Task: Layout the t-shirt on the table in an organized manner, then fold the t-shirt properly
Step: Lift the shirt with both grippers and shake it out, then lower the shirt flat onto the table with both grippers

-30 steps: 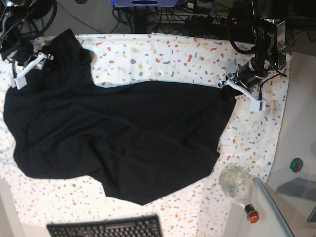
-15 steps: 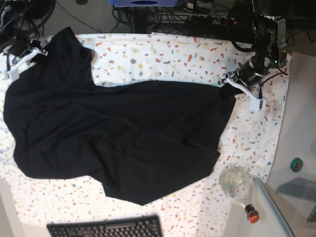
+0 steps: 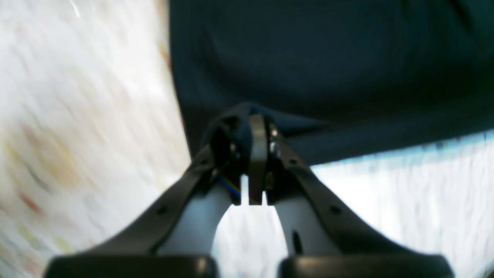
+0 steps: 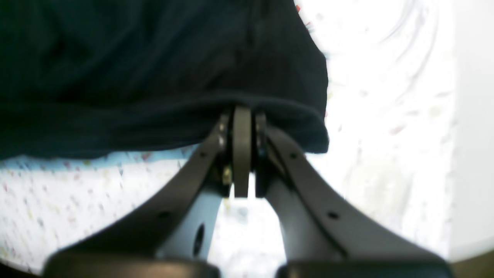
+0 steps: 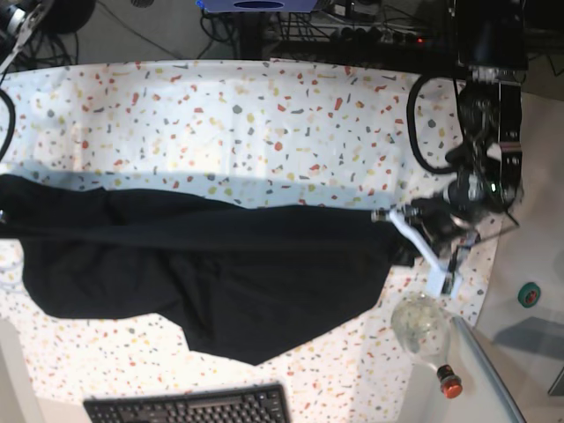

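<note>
Overhead, a black t-shirt [image 5: 203, 282] lies stretched in a wide band across the near half of a white, colour-flecked surface [image 5: 264, 115]. Its upper edge runs almost straight from the surface's left edge to the robot's left fingers [image 5: 398, 222], which sit on the right side of the overhead view. Its lower edge sags into a loose point just above a black keyboard [image 5: 189, 407] at the bottom edge. The far half of the surface lies bare.

From the left wrist camera, the left fingers [image 3: 252, 154] are pressed together with a fold of the dark cloth [image 3: 328, 69] pinched between their tips, near a corner of the shirt. From the right wrist camera, the right fingers [image 4: 241, 131] are likewise closed tight on the shirt's edge [image 4: 154, 77], close to another corner, with speckled surface [image 4: 77, 193] showing below. In the overhead view the right fingers fall outside the frame at the left edge.

A clear glass bottle with a red cap [image 5: 427, 339] lies just below the left fingers, beside the shirt's right end.
</note>
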{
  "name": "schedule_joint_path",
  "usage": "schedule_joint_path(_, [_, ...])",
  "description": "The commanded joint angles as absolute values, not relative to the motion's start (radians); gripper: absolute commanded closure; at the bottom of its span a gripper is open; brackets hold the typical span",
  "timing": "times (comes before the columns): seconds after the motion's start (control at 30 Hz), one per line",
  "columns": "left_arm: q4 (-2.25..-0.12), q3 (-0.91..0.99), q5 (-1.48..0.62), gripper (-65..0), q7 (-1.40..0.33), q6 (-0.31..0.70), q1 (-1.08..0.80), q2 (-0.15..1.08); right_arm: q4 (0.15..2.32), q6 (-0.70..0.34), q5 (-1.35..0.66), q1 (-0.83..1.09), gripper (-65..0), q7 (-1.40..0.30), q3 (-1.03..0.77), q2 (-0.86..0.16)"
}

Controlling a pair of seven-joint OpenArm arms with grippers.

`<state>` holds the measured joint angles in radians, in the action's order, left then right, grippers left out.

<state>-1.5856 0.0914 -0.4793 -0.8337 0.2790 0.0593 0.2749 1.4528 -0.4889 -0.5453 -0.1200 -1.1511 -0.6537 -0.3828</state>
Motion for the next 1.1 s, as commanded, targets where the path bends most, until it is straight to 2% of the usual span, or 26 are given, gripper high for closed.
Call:
schedule_joint_path(0.0, [-1.577, 0.088, -0.493, 0.0, -0.834, 0.282, 0.137, 0.263, 1.414, -0.481, -0.539, -0.202, 0.0, -1.115, -0.619, -0.44])
schedule_joint_path(0.17, [-1.391, 0.004, -0.429, 0.0, -0.86, 0.28, 0.464, 0.231, 1.106, -0.479, -0.539, -0.499, 0.0, -0.963, -0.38, -0.57])
schedule_joint_path(0.3, [-1.175, -0.062, -0.317, 0.0, -0.857, 0.28, 0.739, 0.153, 0.901, -0.479, -0.539, -0.762, 0.0, -0.843, -0.18, -0.644])
schedule_joint_path(0.4, [-1.081, -0.058, -0.294, 0.0, -0.855, 0.28, 0.909, 0.104, 0.885, -0.479, -0.539, -0.917, 0.0, -0.823, -0.119, -0.676])
schedule_joint_path(0.5, [-1.078, -0.015, -0.343, 0.0, -0.857, 0.28, 1.047, 0.081, 0.895, -0.481, -0.541, -1.059, 0.0, -0.826, -0.116, -0.722])
schedule_joint_path(0.63, [-1.145, 0.111, -0.432, 0.0, -0.866, 0.28, 1.122, 0.065, 1.049, -0.484, -0.549, -1.139, 0.0, -0.855, -0.116, -0.779])
schedule_joint_path(0.73, [-1.279, 0.127, -0.483, 0.0, -0.963, 0.28, 1.076, 0.068, 1.228, -0.479, -0.549, -1.092, 0.0, -0.977, -0.127, -0.816])
schedule_joint_path(0.83, [-1.475, 0.127, -0.49, 0.0, -1.023, 0.28, 0.918, 0.073, 1.392, -0.479, -0.547, -0.895, 0.0, -1.082, -0.274, -0.811])
schedule_joint_path(0.93, [-1.646, 0.128, -0.489, 0.0, -1.027, 0.28, 0.714, 0.096, 1.555, -0.479, -0.542, -0.618, 0.0, -1.132, -0.515, -0.733])
schedule_joint_path(1.07, [-1.751, 0.13, -0.489, 0.0, -1.023, 0.28, 0.421, 0.137, 1.661, -0.481, -0.542, -0.252, 0.0, -1.113, -0.782, -0.562])
